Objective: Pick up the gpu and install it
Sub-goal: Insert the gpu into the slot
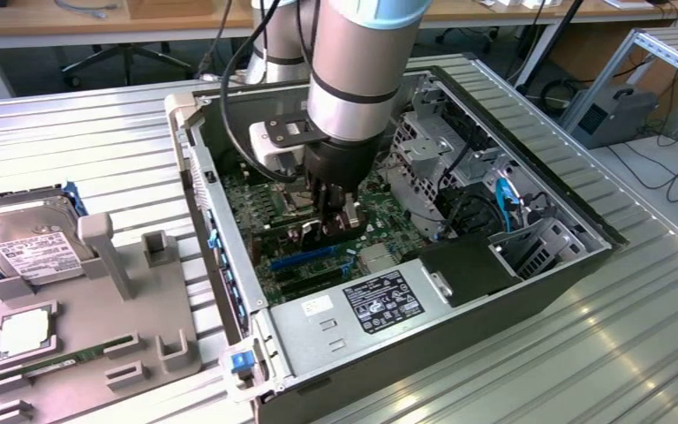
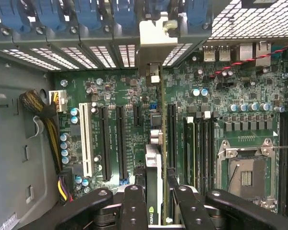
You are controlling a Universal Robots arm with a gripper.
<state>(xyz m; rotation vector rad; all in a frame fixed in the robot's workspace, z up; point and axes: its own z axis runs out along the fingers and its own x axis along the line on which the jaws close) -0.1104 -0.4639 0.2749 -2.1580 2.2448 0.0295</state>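
Observation:
My gripper [image 2: 156, 194] is shut on the gpu [image 2: 154, 158], which I see edge-on between the two black fingers [image 2: 134, 203]. The card stands upright over the green motherboard [image 2: 110, 81], between two long black slots [image 2: 120, 143]. Its silvery bracket [image 2: 157, 43] reaches the rear wall's slot openings. I cannot tell whether its lower edge sits in a slot. In the exterior view the gripper [image 1: 333, 225] is deep inside the open computer case [image 1: 457, 344], and the card is largely hidden behind the fingers.
A white slot [image 2: 86, 139], the processor socket [image 2: 247, 172] and a yellow-black cable bundle [image 2: 48, 124] surround the card. The power supply [image 1: 351, 309] and drive cage [image 1: 427, 150] crowd the case. On the exterior view's left, a grey fixture [image 1: 116, 300] stands beside a hard drive [image 1: 27, 243] and a memory stick [image 1: 45, 362].

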